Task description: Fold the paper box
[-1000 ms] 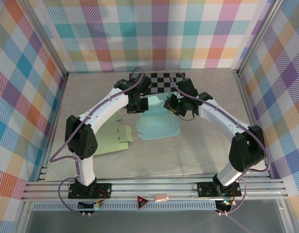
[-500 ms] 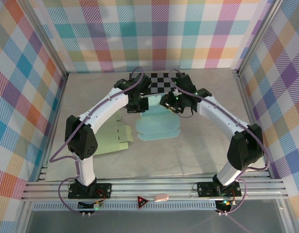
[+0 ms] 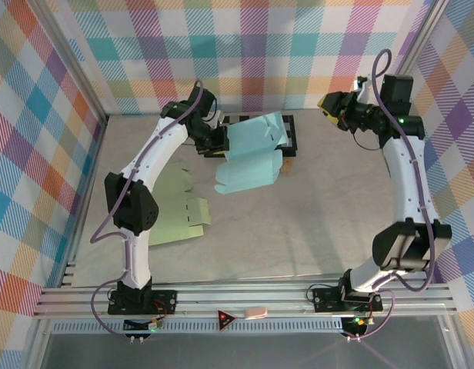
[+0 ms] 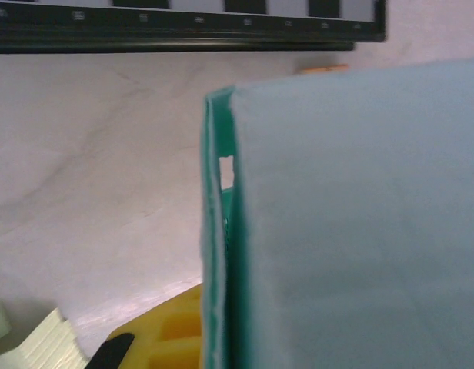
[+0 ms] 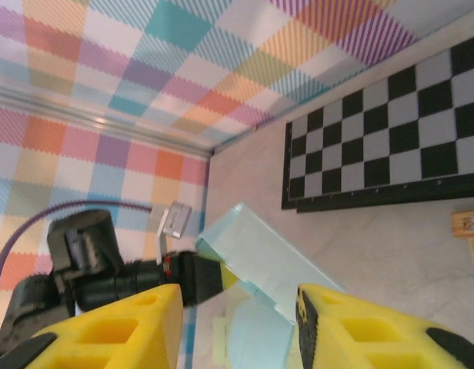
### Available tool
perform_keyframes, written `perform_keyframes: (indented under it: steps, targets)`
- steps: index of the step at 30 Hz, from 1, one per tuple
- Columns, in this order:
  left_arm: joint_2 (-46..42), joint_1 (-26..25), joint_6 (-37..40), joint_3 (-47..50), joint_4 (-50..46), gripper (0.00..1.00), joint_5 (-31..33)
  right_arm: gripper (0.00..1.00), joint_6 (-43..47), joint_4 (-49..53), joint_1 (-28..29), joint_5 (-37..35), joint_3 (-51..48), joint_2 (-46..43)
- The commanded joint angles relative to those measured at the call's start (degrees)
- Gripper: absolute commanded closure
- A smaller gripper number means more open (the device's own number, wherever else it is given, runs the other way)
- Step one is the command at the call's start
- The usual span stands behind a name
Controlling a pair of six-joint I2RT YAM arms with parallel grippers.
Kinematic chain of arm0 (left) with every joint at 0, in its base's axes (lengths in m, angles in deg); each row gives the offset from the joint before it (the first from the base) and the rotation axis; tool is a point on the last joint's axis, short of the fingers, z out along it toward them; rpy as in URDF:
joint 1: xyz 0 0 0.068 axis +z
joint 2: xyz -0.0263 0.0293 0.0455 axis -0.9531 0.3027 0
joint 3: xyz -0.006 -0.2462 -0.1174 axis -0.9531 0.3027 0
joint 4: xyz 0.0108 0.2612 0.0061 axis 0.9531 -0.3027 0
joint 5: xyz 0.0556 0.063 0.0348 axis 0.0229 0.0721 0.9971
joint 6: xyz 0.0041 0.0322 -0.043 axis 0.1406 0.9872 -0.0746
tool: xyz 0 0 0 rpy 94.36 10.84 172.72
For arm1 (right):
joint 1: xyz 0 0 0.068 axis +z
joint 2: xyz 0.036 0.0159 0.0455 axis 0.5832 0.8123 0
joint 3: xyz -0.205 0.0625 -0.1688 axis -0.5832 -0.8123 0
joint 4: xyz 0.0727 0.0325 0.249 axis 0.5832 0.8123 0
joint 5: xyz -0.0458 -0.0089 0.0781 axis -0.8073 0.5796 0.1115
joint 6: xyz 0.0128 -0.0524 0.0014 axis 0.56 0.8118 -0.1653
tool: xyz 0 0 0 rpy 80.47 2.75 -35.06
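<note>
Aluminium rail point(image 3: 245, 296) ran along the near edge of the table point(image 3: 298, 231) and carried both arm bases. Beyond it on the left, a stack of flat light green box blanks point(image 3: 171, 211) lay on the marbled surface. Just past them and to the right was the light blue paper box point(image 3: 248, 161). It was partly folded, with one panel tipped up above a flatter one. Its far portion overlapped the checkerboard point(image 5: 375, 131) in the overhead view. The left gripper point(image 3: 220, 146) was clamped on the box's left edge, and its wrist camera showed the doubled teal paper edge right beside a yellow finger point(image 4: 171, 338). Whether the lower panel touched the table could not be told. A small orange tag point(image 5: 468, 224) lay on the table just in front of the checkerboard. Well apart from the box, at the far right, the right gripper point(image 5: 238, 319) hung well above the table near the plaid back wall point(image 3: 252, 54). Its yellow fingers point(image 5: 121, 327) were spread, with nothing between them.
</note>
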Motion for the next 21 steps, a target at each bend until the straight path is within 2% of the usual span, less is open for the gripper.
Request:
perform_keyframes:
  steps: [1,7,16,21]
  targets:
    - [3.37,0.63,4.3,-3.77,-1.19,1.0,-13.38,0.58,4.31,-3.58,0.82,14.26,-4.23,4.17]
    - [5.73,1.1,3.94,-4.0,-1.28,1.0,-16.58,0.58,14.06,-0.07,2.24,18.0,-2.43,9.88]
    - [5.75,1.1,3.83,-3.8,-1.43,1.0,-16.32,0.59,18.29,3.34,5.13,18.85,3.63,14.68]
    - [5.58,1.01,3.83,-3.77,-1.61,1.0,-15.87,0.6,21.58,7.44,7.51,15.73,5.27,15.18]
